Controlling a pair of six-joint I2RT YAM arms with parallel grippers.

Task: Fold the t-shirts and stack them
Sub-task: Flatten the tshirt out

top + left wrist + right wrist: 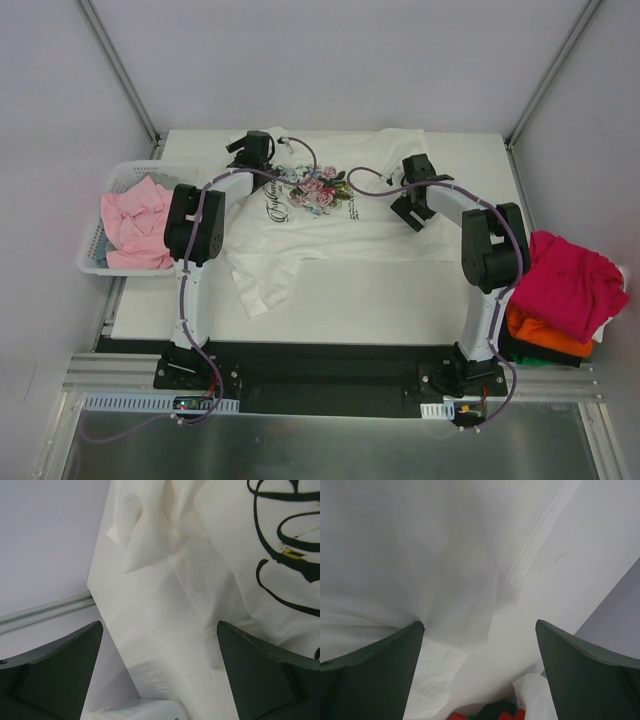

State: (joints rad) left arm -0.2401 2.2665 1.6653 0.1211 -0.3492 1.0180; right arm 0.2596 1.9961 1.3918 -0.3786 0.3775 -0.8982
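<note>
A white t-shirt with a flower print (330, 215) lies spread across the back of the table (400, 300), one sleeve hanging toward the front left. My left gripper (255, 150) is open above its far left corner; the left wrist view shows the shirt's bunched sleeve (160, 535) and black lettering, with nothing between the fingers (60, 675). My right gripper (410, 212) is open above the shirt's right side; the right wrist view shows its hem (520, 570) between the spread fingers (590, 675). A pink t-shirt (138, 225) lies in the basket.
The white lattice basket (92, 262) hangs off the table's left edge. A pile of magenta (570, 280), orange (545, 335) and dark shirts sits at the right edge. Grey walls stand close on both sides.
</note>
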